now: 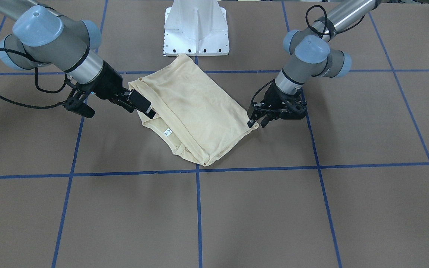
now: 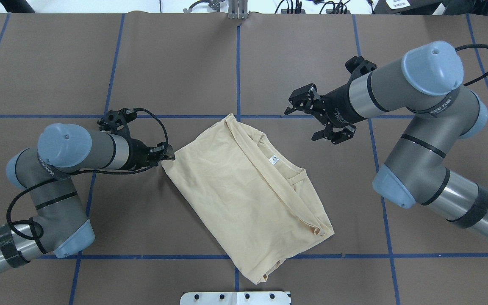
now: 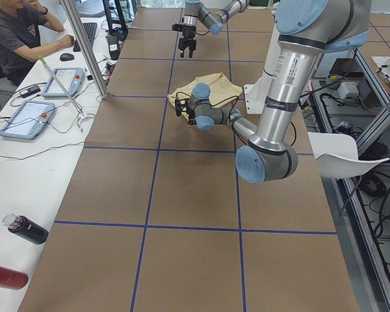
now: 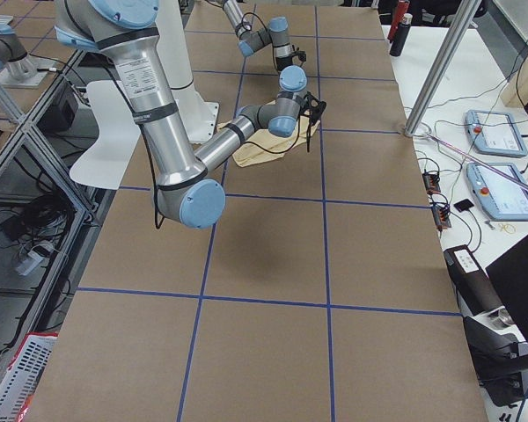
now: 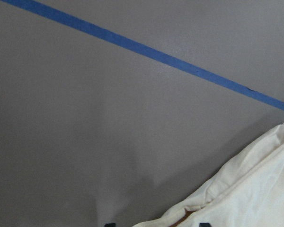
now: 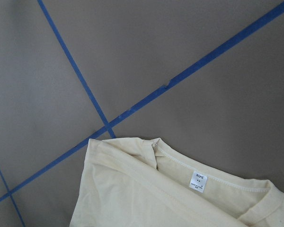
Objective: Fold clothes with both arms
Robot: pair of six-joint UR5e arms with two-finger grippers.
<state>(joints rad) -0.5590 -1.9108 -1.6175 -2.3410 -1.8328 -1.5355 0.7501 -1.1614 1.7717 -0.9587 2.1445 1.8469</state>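
Cream-yellow T-shirt (image 2: 244, 190) lies at the middle of the desk (image 2: 100, 63), already doubled into a slanted rectangle with perhaps one more fold left, while the right gripper (image 2: 315, 118) hangs wide open near its neckline and the left gripper (image 2: 167, 155) meets a corner, though I cannot tell whether it is gripping.

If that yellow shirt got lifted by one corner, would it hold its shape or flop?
Probably flop: the shirt lies limp, with soft rolled folds along its edges. It looks thin and light, so likely easy to lift. Pushed, it would probably bunch up rather than slide whole.
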